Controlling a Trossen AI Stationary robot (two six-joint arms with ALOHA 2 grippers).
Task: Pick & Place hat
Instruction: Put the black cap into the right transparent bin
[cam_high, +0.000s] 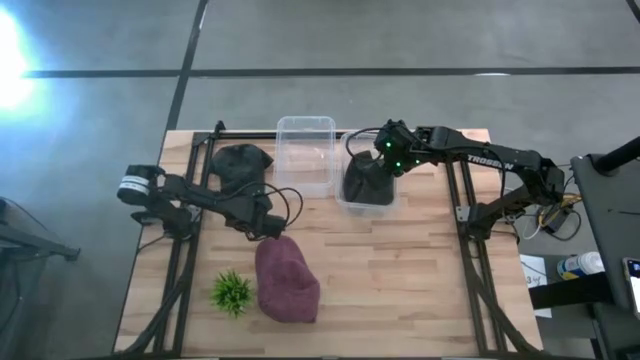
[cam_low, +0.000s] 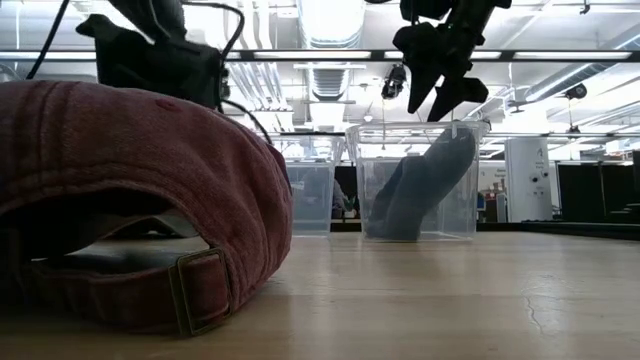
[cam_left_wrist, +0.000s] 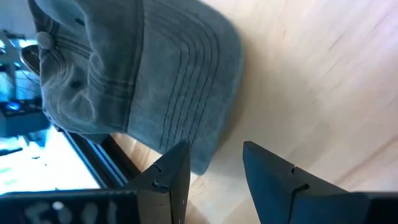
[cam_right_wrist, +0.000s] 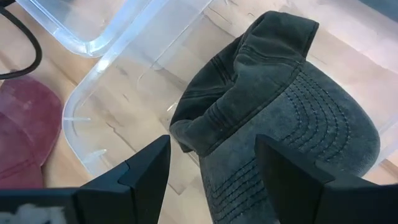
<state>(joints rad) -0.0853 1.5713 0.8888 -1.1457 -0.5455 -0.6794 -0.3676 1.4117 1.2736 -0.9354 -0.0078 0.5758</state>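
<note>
A dark grey hat (cam_high: 368, 183) (cam_right_wrist: 280, 112) sits in a clear bin (cam_high: 345, 205) (cam_low: 460, 140), leaning upright against its wall (cam_low: 420, 195). My right gripper (cam_high: 385, 152) (cam_low: 438, 95) (cam_right_wrist: 211, 168) hovers open just above it and touches nothing. A second dark hat (cam_high: 240, 165) (cam_left_wrist: 137, 81) lies on the table near the far left rail. A red hat (cam_high: 287, 280) (cam_low: 130, 190) lies crown up on the near part of the table. My left gripper (cam_high: 268, 226) (cam_left_wrist: 214, 168) is open over bare wood between those two hats, its fingers standing short of the dark hat's brim.
An empty second clear bin (cam_high: 305, 125) (cam_low: 310, 190) stands beside the filled one, at the far edge. A small green plant (cam_high: 231, 292) sits left of the red hat. Black frame rails (cam_high: 190, 250) run along both table sides. Bare wood (cam_high: 400, 290) lies at the near right.
</note>
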